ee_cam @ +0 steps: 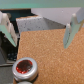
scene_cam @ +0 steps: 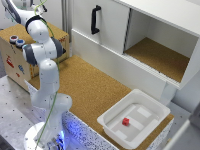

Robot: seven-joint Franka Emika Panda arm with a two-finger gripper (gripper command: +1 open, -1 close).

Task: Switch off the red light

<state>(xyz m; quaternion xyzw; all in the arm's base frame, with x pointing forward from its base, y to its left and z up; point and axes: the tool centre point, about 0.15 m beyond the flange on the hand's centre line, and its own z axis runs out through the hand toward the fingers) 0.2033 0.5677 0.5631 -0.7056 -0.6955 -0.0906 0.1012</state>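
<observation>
The red light (ee_cam: pixel 25 67) is a small round red lamp with a silver metal rim, sitting on a cork surface (ee_cam: pixel 50 60). In the exterior view the red light (scene_cam: pixel 13 38) sits on top of a cardboard-coloured box (scene_cam: pixel 15 60) at the exterior view's left, beside its blue twin (scene_cam: pixel 20 43). My gripper (ee_cam: pixel 39 30) is open above the cork, with nothing between its fingers (ee_cam: pixel 70 30). The lamp lies off to one side of the gap, not under it. In the exterior view the arm (scene_cam: pixel 42 50) rises over the box and the hand is cut off at the frame's upper edge.
A white bin (scene_cam: pixel 150 107) holding a small red cube (scene_cam: pixel 126 121) stands at the front right of the cork tabletop (scene_cam: pixel 95 85). Behind is a white cabinet with a black handle (scene_cam: pixel 95 20) and an open compartment (scene_cam: pixel 160 55).
</observation>
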